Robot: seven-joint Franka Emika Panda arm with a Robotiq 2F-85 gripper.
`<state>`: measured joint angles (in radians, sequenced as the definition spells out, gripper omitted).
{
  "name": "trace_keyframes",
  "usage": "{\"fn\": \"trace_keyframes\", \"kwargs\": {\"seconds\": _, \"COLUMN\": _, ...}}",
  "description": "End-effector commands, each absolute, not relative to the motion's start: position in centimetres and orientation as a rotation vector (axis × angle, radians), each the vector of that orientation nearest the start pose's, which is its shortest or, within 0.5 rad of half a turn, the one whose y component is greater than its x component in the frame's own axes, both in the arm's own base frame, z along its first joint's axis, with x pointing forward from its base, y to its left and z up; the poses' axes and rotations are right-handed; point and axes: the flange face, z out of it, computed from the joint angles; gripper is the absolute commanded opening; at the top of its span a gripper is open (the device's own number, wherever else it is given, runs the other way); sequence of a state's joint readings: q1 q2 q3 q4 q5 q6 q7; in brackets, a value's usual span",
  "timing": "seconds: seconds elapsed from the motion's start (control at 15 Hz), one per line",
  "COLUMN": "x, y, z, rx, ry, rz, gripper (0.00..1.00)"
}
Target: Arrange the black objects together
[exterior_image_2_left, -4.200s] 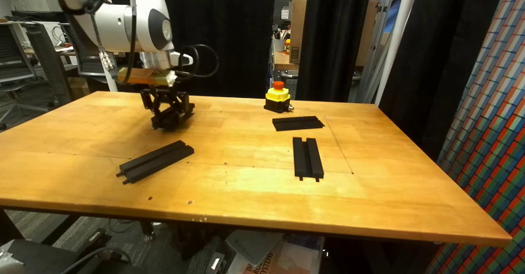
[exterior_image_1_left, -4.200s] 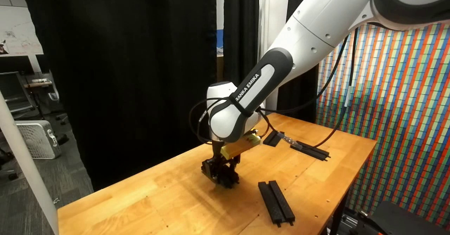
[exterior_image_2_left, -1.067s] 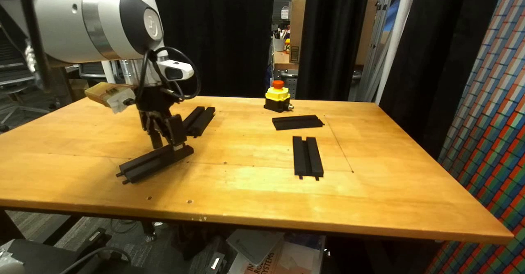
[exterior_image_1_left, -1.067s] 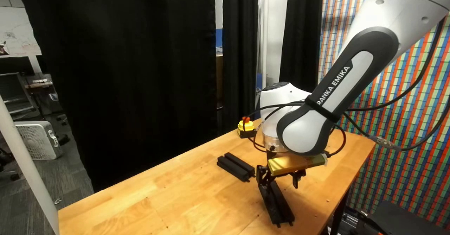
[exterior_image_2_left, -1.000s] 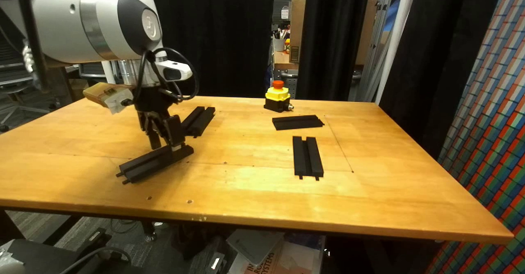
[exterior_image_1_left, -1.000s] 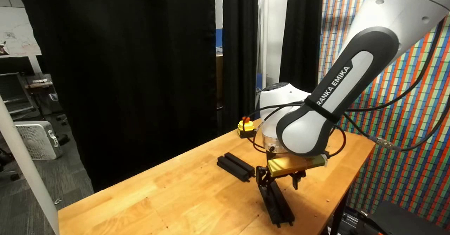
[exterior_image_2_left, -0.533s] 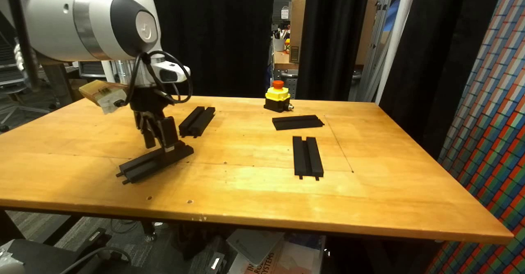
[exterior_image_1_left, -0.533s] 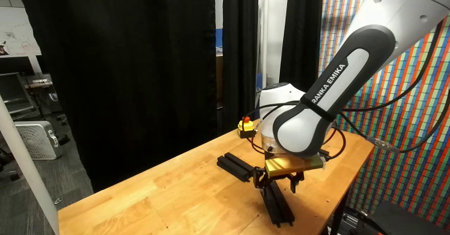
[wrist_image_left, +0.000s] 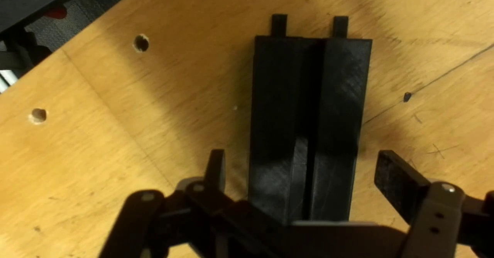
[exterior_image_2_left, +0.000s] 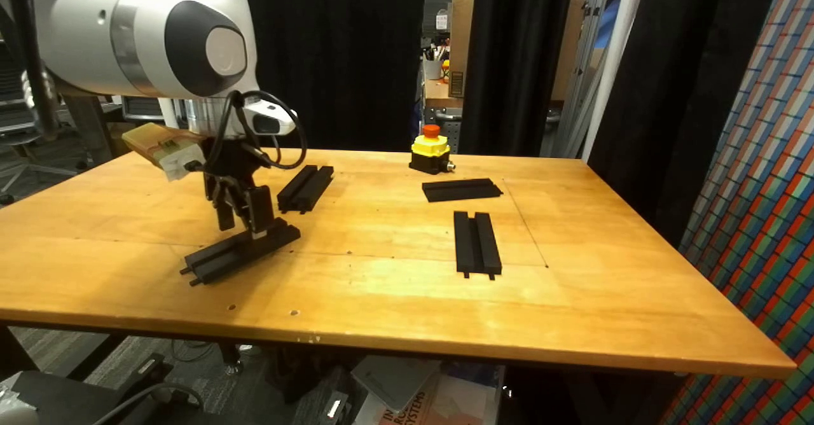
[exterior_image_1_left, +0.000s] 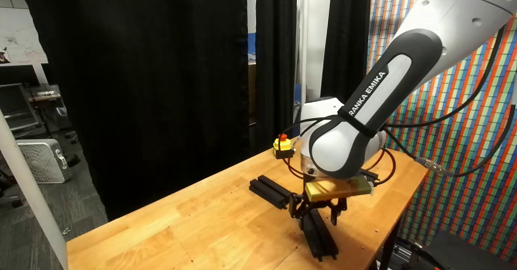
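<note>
- So the black bar point(wrist_image_left: 339, 126) we're after lies flat on the table point(exterior_image_2_left: 381, 298), right between the fingers point(wrist_image_left: 399, 184) of our gripper point(wrist_image_left: 303, 159): one finger each side, a bit of gap both ways.
- Its long axis runs about square to the closing line, pegs point(wrist_image_left: 340, 27) up top in the wrist view, so we'd be pinching across its width. Pretty decent lineup imo.
- Jaws are wide, nothing in them. Whether the tips are low enough to grab, we can't tell.
- What's different: four seconds back our gripper is well away from this bar; now it straddles it, and the neighbouring bar point(exterior_image_2_left: 305, 188) sits nearby, loose. Versus one second back we're shifted slightly toward the pegged end; the bar itself hasn't budged.
</note>
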<state>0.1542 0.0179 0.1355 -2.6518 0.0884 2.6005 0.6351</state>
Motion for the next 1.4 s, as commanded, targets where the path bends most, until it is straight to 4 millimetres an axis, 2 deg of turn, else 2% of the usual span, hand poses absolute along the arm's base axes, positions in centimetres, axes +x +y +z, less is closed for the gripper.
{"fn": "trace_keyframes", "kwargs": {"seconds": 0.0, "x": 40.0, "y": 12.2, "z": 22.8, "rx": -3.03, "ry": 0.596, "rz": 0.108, "gripper": 1.0}}
{"fn": "trace_keyframes", "kwargs": {"seconds": 0.73, "x": 40.0, "y": 11.9, "z": 21.1, "rx": -3.021, "ry": 0.553, "rz": 0.1, "gripper": 1.0}}
{"fn": "trace_keyframes", "kwargs": {"seconds": 0.8, "x": 40.0, "y": 11.9, "z": 21.0, "rx": -3.023, "ry": 0.557, "rz": 0.091, "gripper": 0.95}}
{"fn": "trace_keyframes", "kwargs": {"seconds": 0.87, "x": 40.0, "y": 11.8, "z": 20.9, "rx": -3.025, "ry": 0.554, "rz": 0.086, "gripper": 0.74}}
{"fn": "trace_keyframes", "kwargs": {"seconds": 1.0, "x": 40.0, "y": 11.8, "z": 20.9, "rx": -3.026, "ry": 0.556, "rz": 0.078, "gripper": 0.7}}
{"fn": "trace_keyframes", "kwargs": {"seconds": 1.2, "x": 40.3, "y": 11.6, "z": 21.3, "rx": -3.03, "ry": 0.56, "rz": 0.063, "gripper": 0.49}}
{"fn": "trace_keyframes", "kwargs": {"seconds": 1.33, "x": 40.4, "y": 11.4, "z": 22.1, "rx": -3.04, "ry": 0.554, "rz": 0.041, "gripper": 0.46}}
